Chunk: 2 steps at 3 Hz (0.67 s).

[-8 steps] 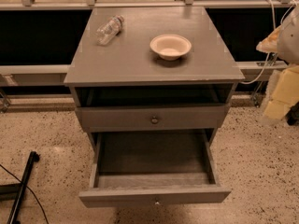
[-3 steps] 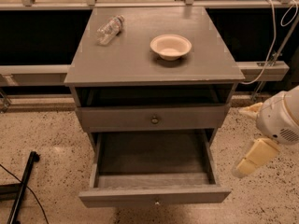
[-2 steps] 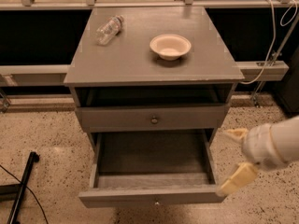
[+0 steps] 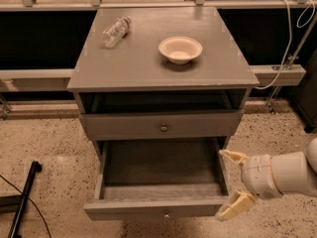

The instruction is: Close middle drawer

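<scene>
The middle drawer (image 4: 158, 208) of the grey cabinet (image 4: 148, 78) is pulled far out and is empty inside. Its small round knob (image 4: 166, 215) shows on the front panel near the bottom of the view. Above it, the upper drawer (image 4: 161, 125) with its own knob is pushed in. The lowest drawer is hidden under the open one. My gripper (image 4: 231, 181) is open, at the drawer's right front corner. One cream finger (image 4: 233, 156) is by the right side wall and the other finger (image 4: 237, 206) is at the front panel's right end. It holds nothing.
A clear plastic bottle (image 4: 115, 30) lies on the cabinet top and a cream bowl (image 4: 180, 48) stands there. A black pole (image 4: 22, 202) lies on the speckled floor at the left. A white cable (image 4: 290, 38) hangs at the right by a rail.
My gripper has come down and to the left from the cabinet's right side to the open drawer's right front corner. The drawer has not moved.
</scene>
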{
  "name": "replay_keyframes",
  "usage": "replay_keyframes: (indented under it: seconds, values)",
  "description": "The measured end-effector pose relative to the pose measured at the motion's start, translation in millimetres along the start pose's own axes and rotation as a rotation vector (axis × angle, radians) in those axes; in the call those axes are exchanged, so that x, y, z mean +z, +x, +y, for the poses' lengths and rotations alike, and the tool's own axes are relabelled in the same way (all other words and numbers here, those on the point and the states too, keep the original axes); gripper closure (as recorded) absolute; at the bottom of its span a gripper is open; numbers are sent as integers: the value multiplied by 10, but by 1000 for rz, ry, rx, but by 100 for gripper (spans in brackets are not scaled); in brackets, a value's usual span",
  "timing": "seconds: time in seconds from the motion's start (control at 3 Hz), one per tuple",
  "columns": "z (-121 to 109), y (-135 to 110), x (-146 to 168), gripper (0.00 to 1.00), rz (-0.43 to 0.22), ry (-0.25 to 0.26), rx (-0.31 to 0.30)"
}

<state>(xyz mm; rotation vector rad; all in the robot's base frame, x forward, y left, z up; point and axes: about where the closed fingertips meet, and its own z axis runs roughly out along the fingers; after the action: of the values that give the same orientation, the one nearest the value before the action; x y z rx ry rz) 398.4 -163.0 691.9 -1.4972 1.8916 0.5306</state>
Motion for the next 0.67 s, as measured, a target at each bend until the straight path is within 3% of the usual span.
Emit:
replay_keyframes:
  seconds: [0.33, 0.67]
  values:
    - [-16, 55, 95, 0, 15, 6, 18]
    - [107, 256, 497, 0, -2, -6, -16]
